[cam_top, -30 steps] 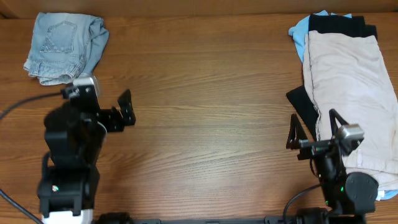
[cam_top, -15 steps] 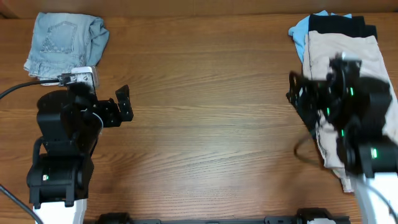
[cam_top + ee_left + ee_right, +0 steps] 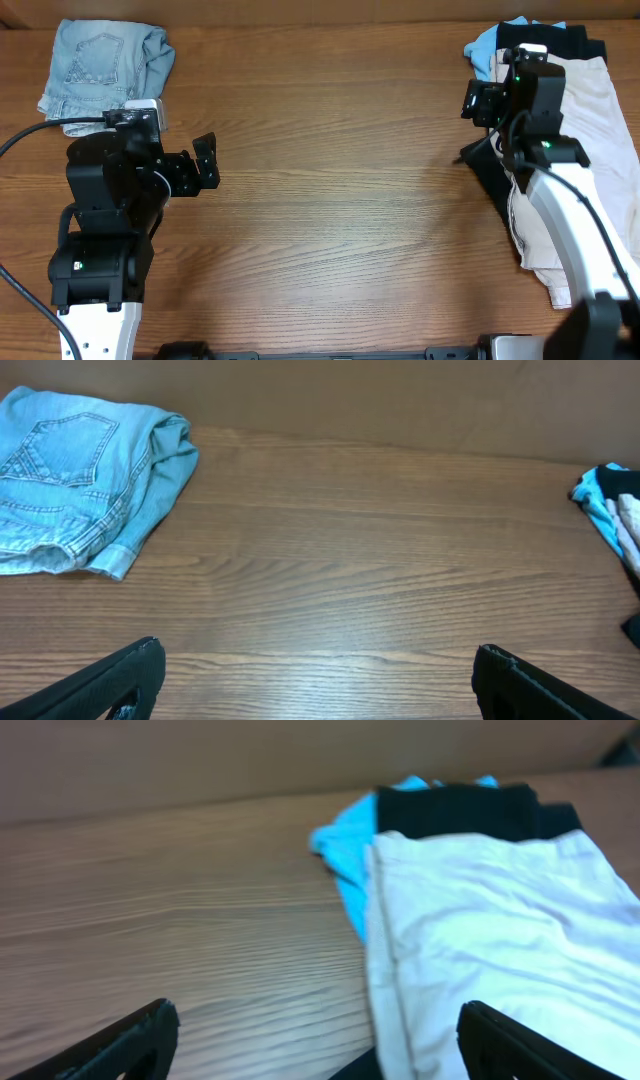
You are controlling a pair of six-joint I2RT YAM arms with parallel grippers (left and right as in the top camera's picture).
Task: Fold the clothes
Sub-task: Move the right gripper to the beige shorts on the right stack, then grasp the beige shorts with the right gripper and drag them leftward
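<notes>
Clearly one denim shorts [image 3: 105, 75], one khaki shorts [image 3: 612, 112], one sky-blue garment [image 3: 482, 50].

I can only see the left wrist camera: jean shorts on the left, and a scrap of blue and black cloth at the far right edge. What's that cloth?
Observer: It's a sky-blue garment and a black garment, both lying under large beige shorts.
Operator: And the other arm?
Observer: The right gripper hovers at the left edge of the beige shorts, near the sky-blue garment, with its jaws open and holding nothing.
</notes>
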